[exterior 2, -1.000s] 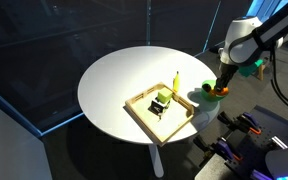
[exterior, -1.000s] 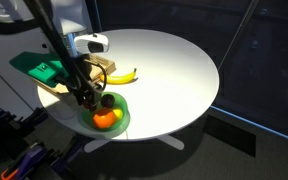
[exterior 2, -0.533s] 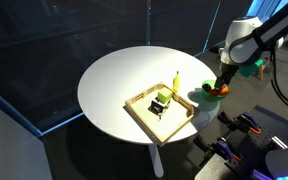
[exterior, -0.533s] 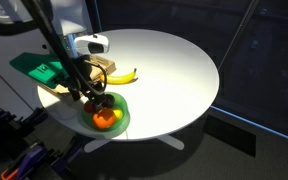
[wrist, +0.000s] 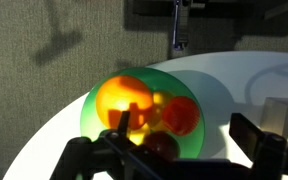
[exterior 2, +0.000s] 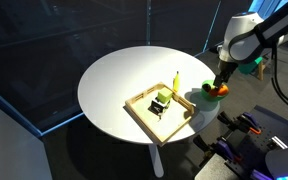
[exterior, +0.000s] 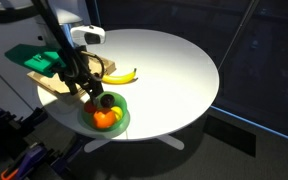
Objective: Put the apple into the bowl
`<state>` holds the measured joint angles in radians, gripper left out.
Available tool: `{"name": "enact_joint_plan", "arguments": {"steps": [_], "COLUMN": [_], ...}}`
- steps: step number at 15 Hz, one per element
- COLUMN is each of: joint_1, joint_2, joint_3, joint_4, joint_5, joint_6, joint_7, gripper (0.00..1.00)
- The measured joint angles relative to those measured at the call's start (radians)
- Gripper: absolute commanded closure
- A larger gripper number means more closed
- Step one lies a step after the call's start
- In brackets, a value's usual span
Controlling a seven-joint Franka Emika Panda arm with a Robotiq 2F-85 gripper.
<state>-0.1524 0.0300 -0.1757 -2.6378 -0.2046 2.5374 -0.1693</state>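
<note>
The red apple [wrist: 179, 115] lies in the green bowl [wrist: 92, 118] beside an orange fruit [wrist: 124, 100] and a dark maroon fruit [wrist: 160, 149]. In the wrist view my gripper [wrist: 184, 130] is open just above the bowl, fingers apart on either side of the apple, holding nothing. In both exterior views the gripper [exterior: 92, 94] [exterior 2: 220, 80] hangs a little above the bowl [exterior: 125, 121] [exterior 2: 201, 95], which sits at the edge of the round white table [exterior: 174, 70].
A banana [exterior: 121, 76] [exterior 2: 177, 80] lies on the table beside the bowl. A light wooden tray [exterior 2: 136, 104] with small items stands near it. The table edge runs close past the bowl.
The gripper went from partly open to fully open, leaving the apple in the bowl. It has since lifted slightly above the fruits.
</note>
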Motion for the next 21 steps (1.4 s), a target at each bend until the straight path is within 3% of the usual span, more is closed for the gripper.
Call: {"name": "enact_joint_plan", "arguments": {"steps": [8,21], "joint_1": [0.044,0.097], "joint_2": [-0.082,-0.321], "joint_3": [0.058,0.130], "joint_4": [0.035,0.052], "joint_5": [0.013,0.043], "joint_6": [-0.148,-0.507], "joint_7": [0.025,0.078], "gripper": [0.00,0.00]}}
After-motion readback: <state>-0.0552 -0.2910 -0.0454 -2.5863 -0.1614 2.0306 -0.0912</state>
